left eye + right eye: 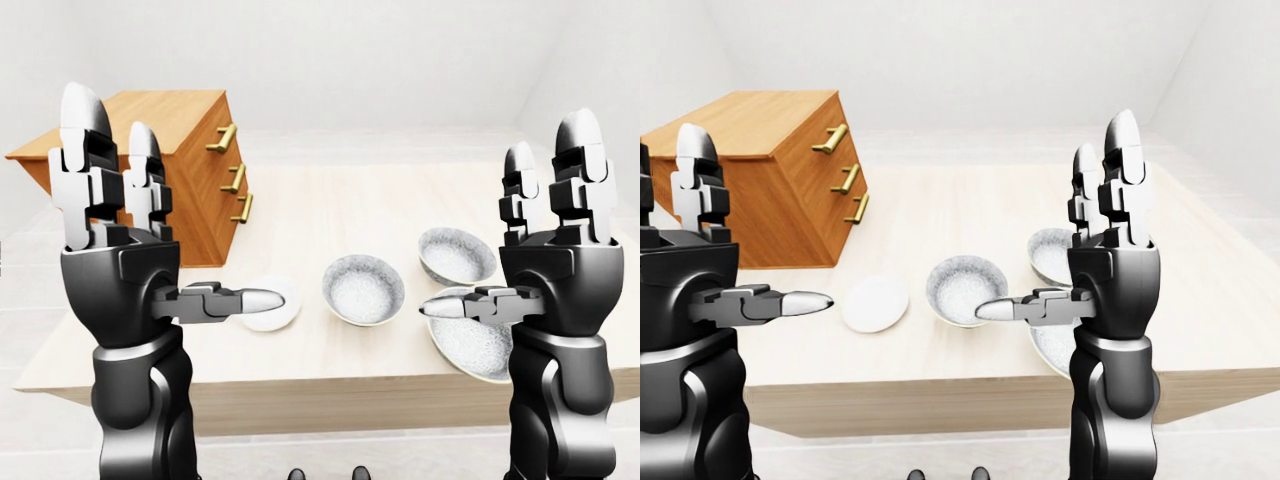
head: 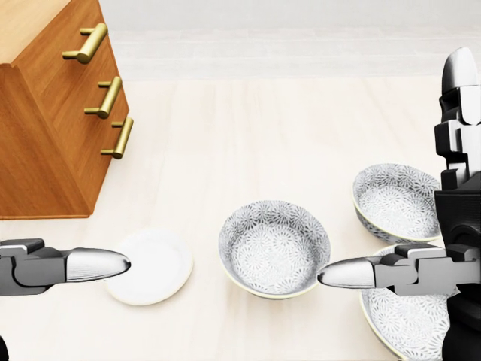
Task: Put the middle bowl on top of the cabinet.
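Observation:
Three grey patterned bowls stand on the pale wooden table (image 2: 248,135). One bowl (image 2: 274,247) sits mid-picture in the head view, a second bowl (image 2: 397,201) to its right, and a larger third bowl (image 2: 409,320) at the lower right, partly behind my right thumb. The wooden cabinet (image 2: 45,113) with brass handles stands at the upper left, and its flat top shows in the left-eye view. My left hand (image 1: 175,215) and right hand (image 1: 500,220) are both raised above the table's near edge, fingers upright, thumbs pointing inward, holding nothing.
A small white plate (image 2: 150,265) lies left of the mid-picture bowl, below the cabinet's drawers. The table's near edge runs along the bottom of the eye views, with light floor beyond its far side.

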### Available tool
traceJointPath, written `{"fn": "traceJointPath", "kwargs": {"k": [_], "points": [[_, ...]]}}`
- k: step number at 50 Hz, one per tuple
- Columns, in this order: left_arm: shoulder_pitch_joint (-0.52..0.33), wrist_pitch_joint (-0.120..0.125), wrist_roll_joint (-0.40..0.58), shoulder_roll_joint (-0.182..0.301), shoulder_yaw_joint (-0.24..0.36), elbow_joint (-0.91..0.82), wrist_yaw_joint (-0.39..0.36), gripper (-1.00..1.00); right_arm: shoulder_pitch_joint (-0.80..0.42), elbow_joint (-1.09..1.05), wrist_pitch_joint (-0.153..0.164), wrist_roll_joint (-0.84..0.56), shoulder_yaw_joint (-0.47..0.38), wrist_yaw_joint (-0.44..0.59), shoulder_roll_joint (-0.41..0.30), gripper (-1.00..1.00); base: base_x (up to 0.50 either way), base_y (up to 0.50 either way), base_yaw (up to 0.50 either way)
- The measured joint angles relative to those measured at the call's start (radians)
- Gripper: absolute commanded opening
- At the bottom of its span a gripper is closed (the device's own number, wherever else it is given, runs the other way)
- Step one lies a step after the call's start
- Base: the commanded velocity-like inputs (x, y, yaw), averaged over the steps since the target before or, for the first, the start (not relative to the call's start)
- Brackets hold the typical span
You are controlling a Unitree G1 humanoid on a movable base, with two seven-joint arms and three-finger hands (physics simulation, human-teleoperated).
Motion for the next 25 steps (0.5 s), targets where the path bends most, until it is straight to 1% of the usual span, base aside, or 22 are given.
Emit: {"fn": "traceJointPath", "kwargs": {"k": [25], "points": [[0.009,0.000,0.006,-0.004,-0.006,-0.001,-0.001,1.00,0.004,0.001,0.000,-0.003,0.001,0.004,0.001,1.00,0.15,0.50,0.00]]}}
